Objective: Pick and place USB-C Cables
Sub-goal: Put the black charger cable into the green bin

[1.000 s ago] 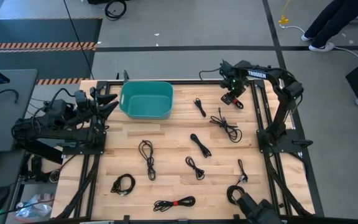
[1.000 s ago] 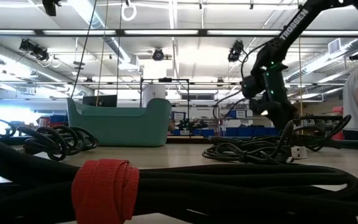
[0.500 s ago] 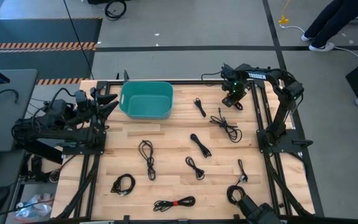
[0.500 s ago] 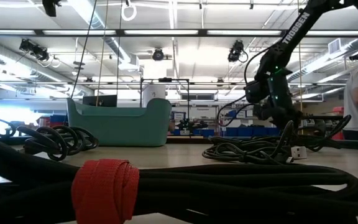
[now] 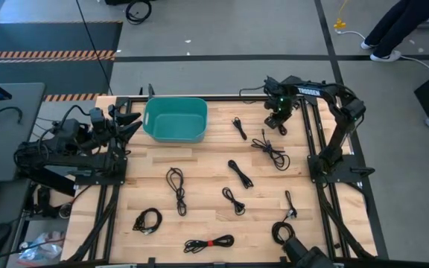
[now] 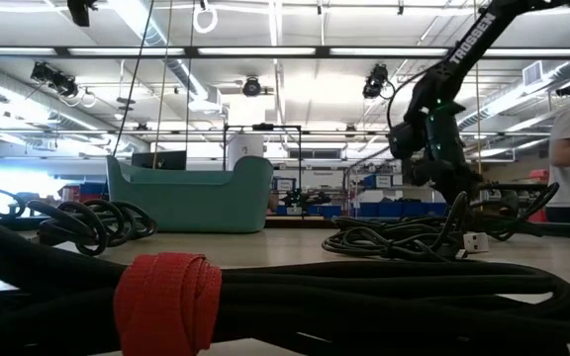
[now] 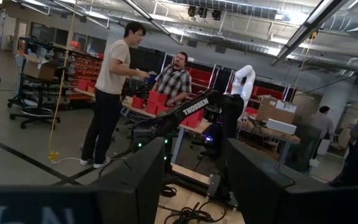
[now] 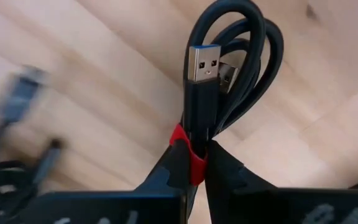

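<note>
Between the two fingers of the right tool (image 8: 194, 180), the red-tied cable (image 8: 229, 74) is pinched at its red tie, its loops and a metal plug standing out ahead of the fingers, so this tool is closed narrowly on that bundle. In the high view the right tool (image 5: 277, 119) is at the far right part of the worktop (image 5: 207, 167), and the teal bin (image 5: 174, 119) lies well apart from it, across to the left side. I judge that the step in hand is the pick: the grip is made, but I cannot tell if the bundle is already free of the wood. The next move calls for a straight lift, then a carry to the bin, keeping the hanging loops clear of the tangled cable (image 5: 270, 151) that lies just beside this tool. Other cables, like the one with a red tie (image 5: 208, 243) at the near edge, are well apart and wait for their turn. The left tool (image 5: 129, 123) rests beside the bin at the left edge, its fingers standing apart and holding nothing.
</note>
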Robot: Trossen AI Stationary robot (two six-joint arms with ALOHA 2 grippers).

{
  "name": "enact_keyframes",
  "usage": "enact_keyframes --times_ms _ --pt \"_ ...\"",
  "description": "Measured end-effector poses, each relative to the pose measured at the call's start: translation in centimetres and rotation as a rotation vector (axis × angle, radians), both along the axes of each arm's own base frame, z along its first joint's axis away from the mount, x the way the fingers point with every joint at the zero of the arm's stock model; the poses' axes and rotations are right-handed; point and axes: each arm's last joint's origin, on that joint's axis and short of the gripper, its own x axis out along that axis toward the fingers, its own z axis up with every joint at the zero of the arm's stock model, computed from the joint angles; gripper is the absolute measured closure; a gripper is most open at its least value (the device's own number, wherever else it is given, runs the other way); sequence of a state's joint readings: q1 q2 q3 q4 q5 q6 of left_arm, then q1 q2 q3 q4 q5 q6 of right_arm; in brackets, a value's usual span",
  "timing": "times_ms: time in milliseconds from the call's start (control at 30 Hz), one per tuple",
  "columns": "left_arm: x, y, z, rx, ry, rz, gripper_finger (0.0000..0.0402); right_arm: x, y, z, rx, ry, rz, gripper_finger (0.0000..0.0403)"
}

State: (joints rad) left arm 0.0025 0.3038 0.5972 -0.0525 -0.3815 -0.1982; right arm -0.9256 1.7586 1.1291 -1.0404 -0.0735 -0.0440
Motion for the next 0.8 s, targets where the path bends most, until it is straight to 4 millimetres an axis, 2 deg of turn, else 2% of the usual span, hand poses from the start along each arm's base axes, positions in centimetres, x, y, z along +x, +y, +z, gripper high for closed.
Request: enact_keyframes --times_ms 133,300,467,567,667,800 --pt "0.1 0.0 0.0 0.000 0.003 0.000 0.0227 1.9 0.5 3.6 -0.054 -0.168 0.031 0.0377" --pt "0.8 0.0 -0.3 -0.020 0.030 -0.004 0.0227 4.5 2.4 10.9 -0.199 -0.478 0.099 0.0377" --pt "3.0 0.0 -0.5 -0.029 0.068 -0.005 0.0222 5.9 6.3 18.8 -0.335 -0.838 0.218 0.0377" --pt "4.5 -0.1 -0.3 -0.020 0.050 -0.030 0.0214 6.0 9.2 22.5 -0.393 -1.023 0.301 0.0377" --pt "6.1 -0.2 0.0 -0.003 0.006 -0.093 0.0208 5.8 11.9 24.9 -0.432 -1.158 0.364 0.0377" --pt "7.6 -0.3 -0.1 0.014 -0.003 -0.130 0.0207 5.3 14.6 26.5 -0.464 -1.240 0.410 0.0377"
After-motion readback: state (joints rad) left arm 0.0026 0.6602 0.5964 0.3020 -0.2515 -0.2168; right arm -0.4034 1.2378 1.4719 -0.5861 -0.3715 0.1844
